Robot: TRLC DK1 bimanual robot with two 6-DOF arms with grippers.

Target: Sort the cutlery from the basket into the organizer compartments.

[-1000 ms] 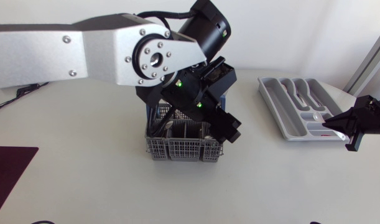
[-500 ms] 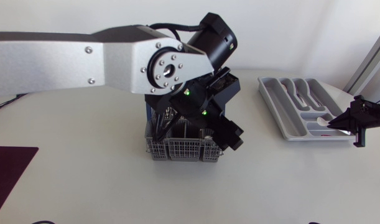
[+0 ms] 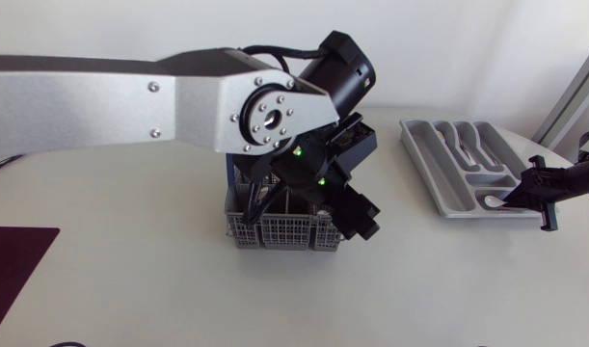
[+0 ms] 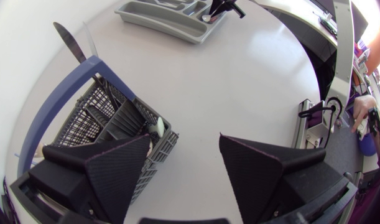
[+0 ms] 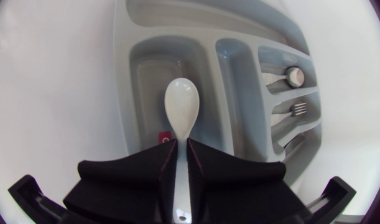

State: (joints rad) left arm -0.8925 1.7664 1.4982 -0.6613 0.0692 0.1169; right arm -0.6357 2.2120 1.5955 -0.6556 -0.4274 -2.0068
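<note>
- The left arm (image 3: 130, 101) reaches in from the left and ends above the basket.
- The left gripper (image 4: 185, 146) hangs over the basket's right side. Its claw is spread wide, with nothing between the fingers.
- The grey mesh basket (image 3: 275, 231) stands mid-table. It has a blue handle (image 4: 59, 106) and holds unsorted cutlery, including a knife (image 4: 68, 40) standing blade up.
- The grey organizer (image 3: 421, 159) lies to the right, well apart from the basket. A metal spoon (image 5: 293, 76) and a fork (image 5: 298, 109) already lie in its narrow compartments.
- The white spoon (image 5: 181, 102) is pinched by its handle in the right gripper (image 5: 181, 152). Its bowl points into the broad compartment at the organizer's near end.
- Whether the white spoon touches the compartment floor cannot be told.
- The step in hand appears to be setting down the white spoon.
- To do it well, the right arm should keep the handle in line with the compartment's length. It should lower until the bowl rests inside the walls, and only then part the fingers.
- It should then draw straight back, so the fingers do not drag the white spoon over the rim.
- The left gripper should go down clear of the blue handle and take one piece at a time.
</note>
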